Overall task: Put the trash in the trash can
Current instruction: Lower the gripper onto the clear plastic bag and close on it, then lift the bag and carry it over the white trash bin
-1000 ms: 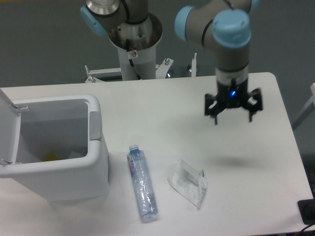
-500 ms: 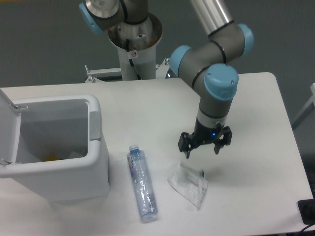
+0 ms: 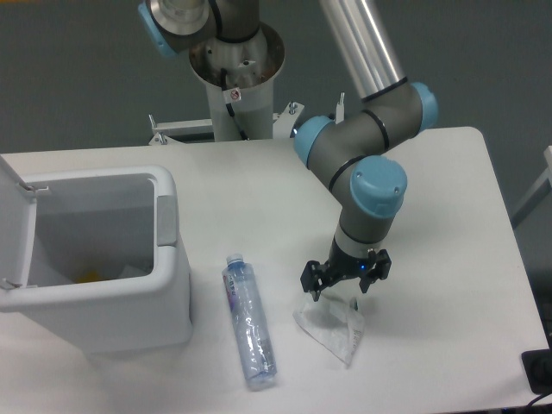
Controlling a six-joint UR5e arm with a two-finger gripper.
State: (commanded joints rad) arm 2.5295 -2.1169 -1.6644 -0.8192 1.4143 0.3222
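A crushed clear plastic bottle (image 3: 248,321) with a blue cap lies on the white table, cap end toward the back. A crumpled clear-white wrapper (image 3: 332,324) lies to its right. My gripper (image 3: 342,291) is open, pointing down, with its fingers spread over the wrapper's upper edge; I cannot tell whether they touch it. The white trash can (image 3: 95,267) stands at the left with its lid (image 3: 13,224) swung open to the left, a grey latch tab (image 3: 166,220) on its right rim.
Something yellow and something white lie inside the can (image 3: 86,277). The arm's base column (image 3: 235,78) stands behind the table's back edge. A dark object (image 3: 539,371) sits at the table's front right corner.
The gripper has come down and to the left, from high above the table's right side to just over the wrapper. Bottle, wrapper and can have not moved.
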